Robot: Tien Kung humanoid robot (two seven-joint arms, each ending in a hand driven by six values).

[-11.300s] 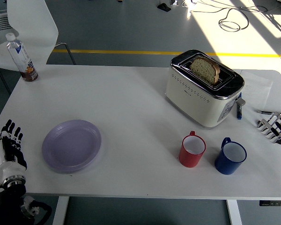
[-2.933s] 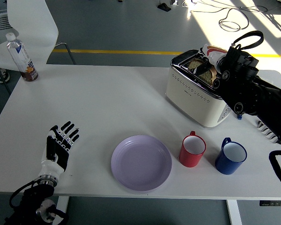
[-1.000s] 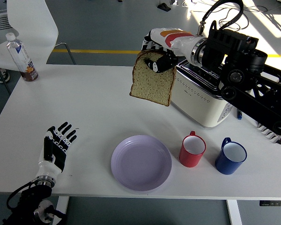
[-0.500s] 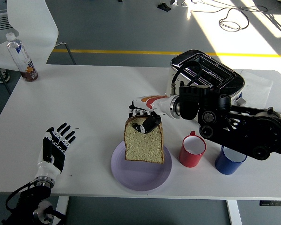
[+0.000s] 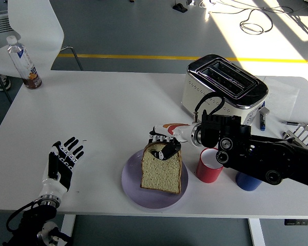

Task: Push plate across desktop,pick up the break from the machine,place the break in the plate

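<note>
A slice of brown bread (image 5: 161, 171) is over the lilac plate (image 5: 131, 183) at the table's front middle, its lower edge on or just above the plate. My right hand (image 5: 162, 143) is shut on the slice's top edge, thumb on its face. The cream and chrome toaster (image 5: 223, 95) stands at the back right, its slots empty. My left hand (image 5: 61, 162) rests open, fingers spread, at the table's front left, holding nothing.
A red mug (image 5: 209, 165) stands right of the plate, partly under my right arm. A blue mug (image 5: 246, 181) is mostly hidden behind the arm. A water bottle (image 5: 24, 63) stands at the back left. A white chair (image 5: 28, 29) is behind it.
My right hand lifted the bread out of the toaster, carried it left and down, and now has lowered it onto the plate. The left hand has moved to the right.
</note>
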